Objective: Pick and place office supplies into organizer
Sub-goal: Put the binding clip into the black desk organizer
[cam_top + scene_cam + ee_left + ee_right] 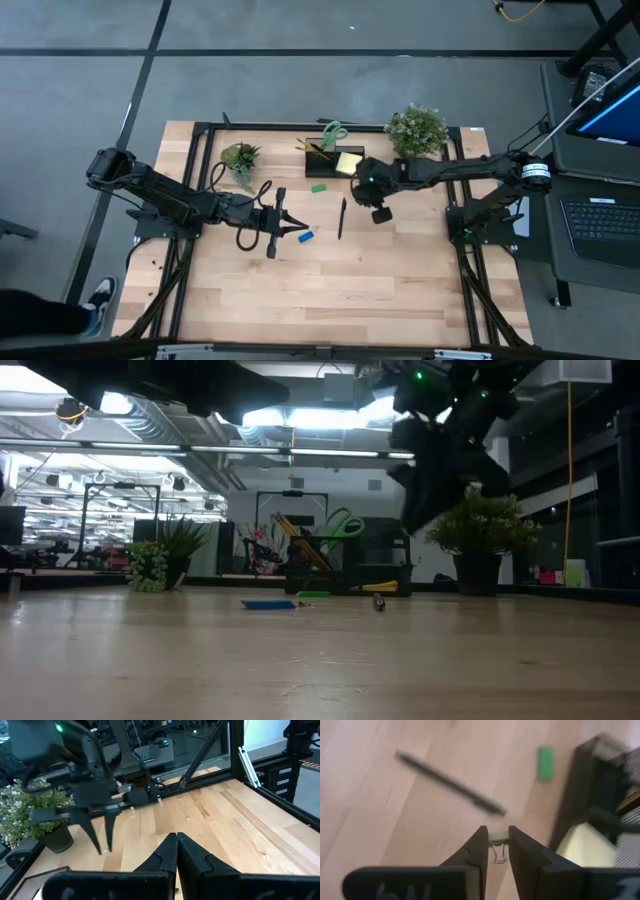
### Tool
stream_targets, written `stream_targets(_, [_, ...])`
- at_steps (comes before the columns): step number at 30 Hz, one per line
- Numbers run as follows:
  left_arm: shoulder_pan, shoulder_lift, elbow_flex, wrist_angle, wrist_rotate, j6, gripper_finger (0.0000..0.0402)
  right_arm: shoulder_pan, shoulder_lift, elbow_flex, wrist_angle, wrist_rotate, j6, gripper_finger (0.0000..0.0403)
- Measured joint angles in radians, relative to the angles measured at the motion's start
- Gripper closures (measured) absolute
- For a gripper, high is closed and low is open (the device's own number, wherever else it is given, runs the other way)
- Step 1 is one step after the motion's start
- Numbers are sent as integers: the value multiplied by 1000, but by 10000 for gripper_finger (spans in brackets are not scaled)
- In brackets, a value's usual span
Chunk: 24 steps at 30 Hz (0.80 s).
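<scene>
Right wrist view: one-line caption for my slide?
Right hand grips a small binder clip above the table, black pen and green eraser beyond.

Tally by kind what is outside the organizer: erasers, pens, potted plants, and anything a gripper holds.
Erasers: 2, green eraser and blue eraser
Pens: 1, black pen
Potted plants: 2
Binder clip, held by right gripper: 1
Total: 6

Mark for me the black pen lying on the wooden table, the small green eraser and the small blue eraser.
Black pen (pixel 342 217): high view, middle of its barrel.
Small green eraser (pixel 318 187): high view, centre of its top face.
Small blue eraser (pixel 307 237): high view, centre of its top face, beside the left hand's fingertips.
</scene>
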Motion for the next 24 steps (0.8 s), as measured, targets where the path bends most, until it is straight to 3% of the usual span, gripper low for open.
stream_targets(15, [0, 0, 0, 0, 0, 0, 400, -112, 1, 23, 331, -3, 0, 332])
stream_targets(24, [0, 0, 0, 8, 3, -10, 400, -148, 130, 23, 520, -61, 3, 340])
